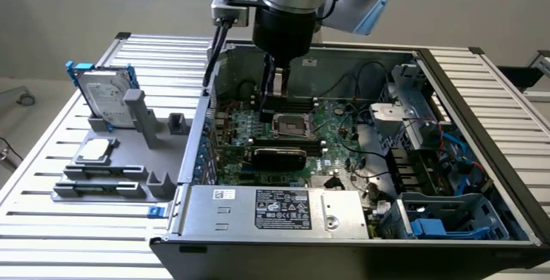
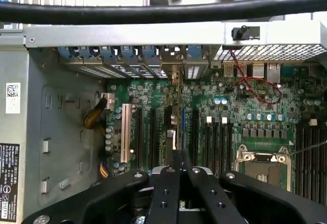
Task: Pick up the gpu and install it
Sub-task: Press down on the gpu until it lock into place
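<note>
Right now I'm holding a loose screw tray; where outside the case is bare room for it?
Free: the ribbed tabletop in front of the grey parts holder, and the strip on the exterior view's right of the computer case. Crowded: the holder, carrying the hard drive, and the case interior around the gripper.

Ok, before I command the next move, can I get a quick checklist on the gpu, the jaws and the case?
1. gpu stands on edge over the expansion slots, between the CPU socket and the power supply: ok.
2. Card runs parallel to the slots, edge-on in the wrist view: ok.
3. Card pressed fully home in its slot: cannot tell.
4. gripper jaws shut, directly above the card: ok.
5. Jaws actually clamping the card: no.
6. hard drive parked in its stand outside the case, out of the way: ok.
</note>
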You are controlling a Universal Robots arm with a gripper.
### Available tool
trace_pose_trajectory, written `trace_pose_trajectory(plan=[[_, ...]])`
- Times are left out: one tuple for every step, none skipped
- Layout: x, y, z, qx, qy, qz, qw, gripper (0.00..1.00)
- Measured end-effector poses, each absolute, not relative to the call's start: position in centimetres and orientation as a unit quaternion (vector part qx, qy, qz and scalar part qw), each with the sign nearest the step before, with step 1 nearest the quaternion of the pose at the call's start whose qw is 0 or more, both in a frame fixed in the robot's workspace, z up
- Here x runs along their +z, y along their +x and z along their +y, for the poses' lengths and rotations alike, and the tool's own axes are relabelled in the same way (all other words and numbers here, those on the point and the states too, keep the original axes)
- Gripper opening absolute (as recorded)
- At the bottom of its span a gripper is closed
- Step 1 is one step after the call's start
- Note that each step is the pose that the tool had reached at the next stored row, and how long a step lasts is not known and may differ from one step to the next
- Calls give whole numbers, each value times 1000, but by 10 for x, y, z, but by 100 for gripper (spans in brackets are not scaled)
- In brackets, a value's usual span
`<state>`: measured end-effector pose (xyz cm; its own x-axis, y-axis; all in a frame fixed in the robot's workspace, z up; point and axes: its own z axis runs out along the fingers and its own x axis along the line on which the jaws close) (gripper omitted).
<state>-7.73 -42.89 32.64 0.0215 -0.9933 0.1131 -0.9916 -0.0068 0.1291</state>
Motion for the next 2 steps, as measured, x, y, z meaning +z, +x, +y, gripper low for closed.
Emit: trace_pose_trajectory(plan=[[326,-77,-429,-5,709,-699,86,11],[326,-77,-429,-5,709,-699,86,11]])
